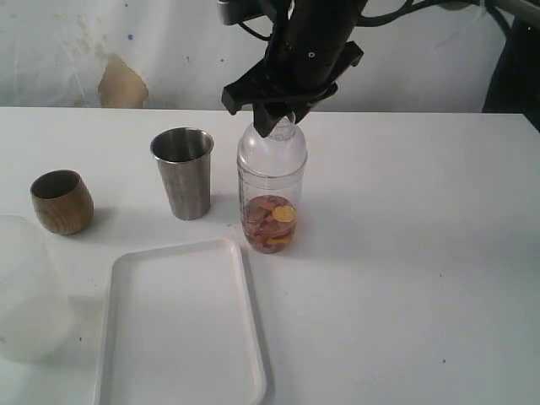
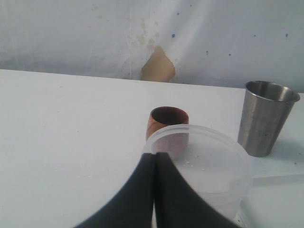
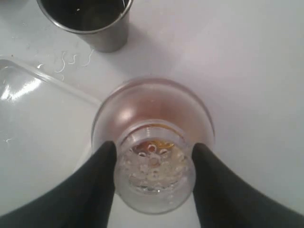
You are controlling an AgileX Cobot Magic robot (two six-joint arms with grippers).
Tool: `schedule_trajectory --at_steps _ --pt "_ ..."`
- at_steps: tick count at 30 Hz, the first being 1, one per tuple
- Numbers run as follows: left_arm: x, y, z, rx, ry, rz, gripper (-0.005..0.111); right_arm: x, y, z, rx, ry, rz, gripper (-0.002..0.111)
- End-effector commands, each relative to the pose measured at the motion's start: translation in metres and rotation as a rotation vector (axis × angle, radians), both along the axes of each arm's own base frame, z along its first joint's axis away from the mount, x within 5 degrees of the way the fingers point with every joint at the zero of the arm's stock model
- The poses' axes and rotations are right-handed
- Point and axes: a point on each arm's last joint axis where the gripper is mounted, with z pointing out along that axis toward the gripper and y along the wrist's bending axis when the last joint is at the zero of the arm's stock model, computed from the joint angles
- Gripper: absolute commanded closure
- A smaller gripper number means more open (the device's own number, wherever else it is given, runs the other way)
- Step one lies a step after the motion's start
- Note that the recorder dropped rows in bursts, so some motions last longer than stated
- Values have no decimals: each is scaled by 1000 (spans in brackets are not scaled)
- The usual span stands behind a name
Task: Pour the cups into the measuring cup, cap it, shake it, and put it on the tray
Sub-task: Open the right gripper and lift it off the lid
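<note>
The measuring cup stands upright on the table behind the tray, with brown and orange pieces at its bottom. The domed cap sits on top of it. My right gripper comes down from above, and its fingers press both sides of the cap's knob. The steel tumbler stands just left of the measuring cup, and the wooden cup further left. My left gripper is shut and empty, close in front of a frosted container; it does not show in the exterior view.
The frosted translucent container stands at the left edge of the exterior view, beside the tray. In the right wrist view the tray's rim runs close to the measuring cup and the tumbler is just beyond. A pale wall backs the table.
</note>
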Motion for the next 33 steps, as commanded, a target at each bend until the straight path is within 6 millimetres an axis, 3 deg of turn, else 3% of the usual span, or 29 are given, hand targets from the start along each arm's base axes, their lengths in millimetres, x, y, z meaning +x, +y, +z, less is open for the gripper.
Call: schedule_trajectory --at_steps 1,5,21,29,32,33 --pt "0 0 -1 6 -2 -6 107 3 1 -5 -14 2 10 108" --pt "0 0 -1 6 -2 -6 107 6 3 -3 4 -30 9 100" --pt "0 0 -1 6 -2 -6 107 12 9 11 121 -163 1 30" --pt "0 0 -1 6 -2 -6 107 -9 4 57 281 -323 -13 32" --pt "0 0 -1 6 -2 -6 107 -33 -9 60 380 -460 -53 34" --pt "0 0 -1 6 -2 -6 107 -40 -10 51 407 -515 -55 34"
